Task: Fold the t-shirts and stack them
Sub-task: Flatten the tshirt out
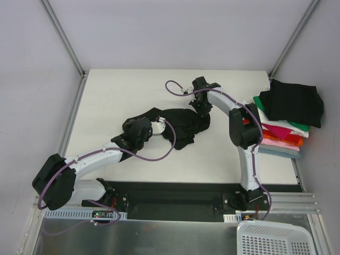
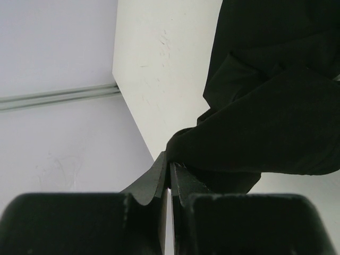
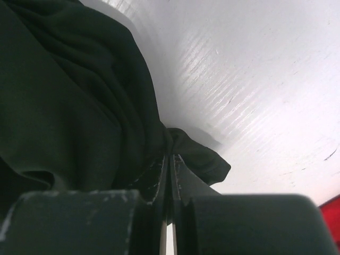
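Item one, the white counter (image 1: 133,95): it fills the middle of the top view and carries every garment listed here. Item two, the stack of folded t-shirts (image 1: 281,133): we place it at the counter's 3 o'clock edge, just beside the right arm. A folded black t-shirt (image 1: 295,103) lies on top, skewed and overhanging. Under it we see the edges of a green t-shirt (image 1: 259,101), a white t-shirt (image 1: 276,129), a red t-shirt (image 1: 288,138), a pink t-shirt (image 1: 271,142), an orange t-shirt (image 1: 299,142) and, lowest, a blue-grey t-shirt (image 1: 280,152). Item three, the crumpled black t-shirt (image 1: 183,125): it lies bunched near the counter's centre, well apart from the stack, and we can make out no lettering in its folds. Item four, the white basket (image 1: 271,239): it sits at 5 o'clock in the top view, off the counter, and is partly cut off by the frame. Item five, the left tool (image 1: 155,127): at the 9 o'clock end of the crumpled shirt, it is clenched on a fold of the cloth, fingers pressed together in its wrist view. Item six, the right tool (image 1: 201,109): at the shirt's 1 o'clock corner, it is likewise clenched, pinching a bunched edge of the same garment low against the counter.
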